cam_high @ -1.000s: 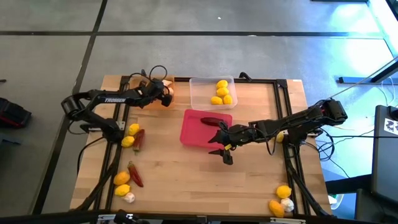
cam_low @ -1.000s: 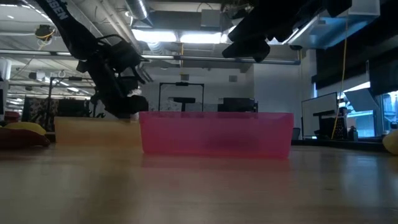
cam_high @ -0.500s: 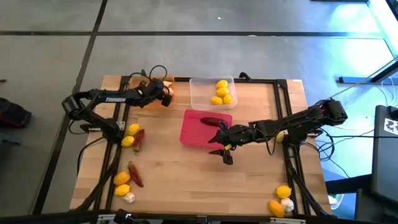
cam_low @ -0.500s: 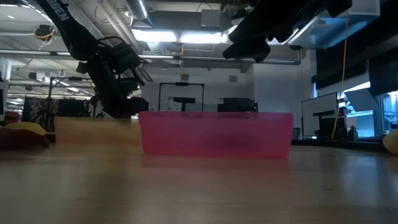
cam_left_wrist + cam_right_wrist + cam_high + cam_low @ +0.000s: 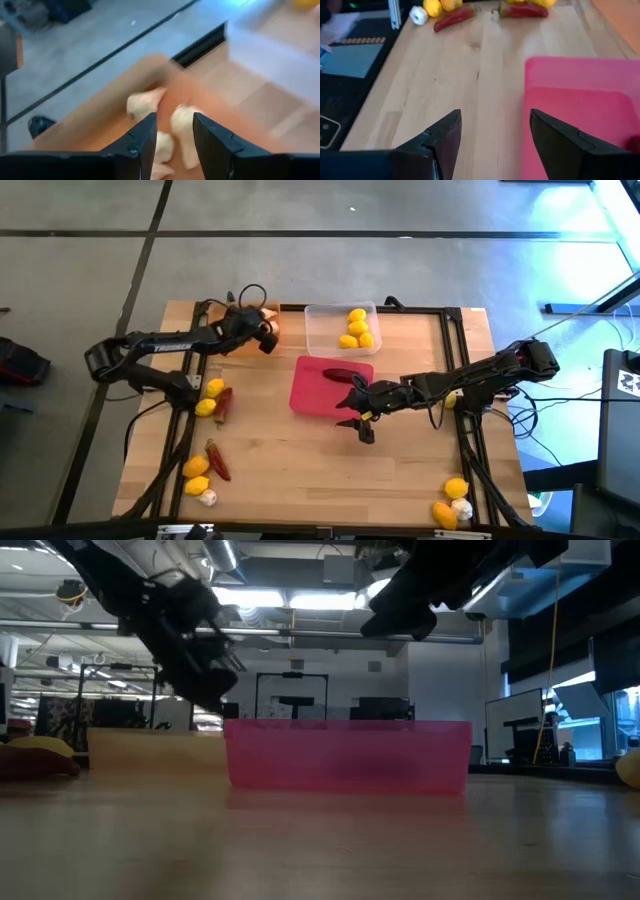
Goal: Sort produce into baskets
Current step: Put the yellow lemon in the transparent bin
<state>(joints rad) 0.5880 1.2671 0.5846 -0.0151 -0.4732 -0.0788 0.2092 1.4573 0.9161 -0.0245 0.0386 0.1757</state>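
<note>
My left gripper (image 5: 172,135) hangs open above the orange basket (image 5: 95,127) at the table's far left, with nothing between its fingers. Several white garlic bulbs (image 5: 183,127) lie on that basket's floor below the fingers. The high view shows this gripper (image 5: 263,336) hiding most of the basket. The clear basket (image 5: 325,330) holds several lemons (image 5: 357,328). The pink basket (image 5: 310,392) holds one dark red chili (image 5: 340,375). My right gripper (image 5: 357,426) hovers open just past the pink basket's near edge, over bare wood (image 5: 490,75), holding nothing.
Loose lemons (image 5: 207,398) and chilies (image 5: 222,406) lie along the table's left side, with more lemons, a chili (image 5: 217,461) and a garlic bulb (image 5: 207,497) near the front left. Lemons and a garlic bulb (image 5: 461,507) sit at the front right. Black frame rails (image 5: 462,350) edge the table.
My left gripper has risen above the orange basket and drawn back slightly toward the table's left. The white garlic bulb that showed at its fingertips in the low view is gone from them. My right gripper has kept still.
</note>
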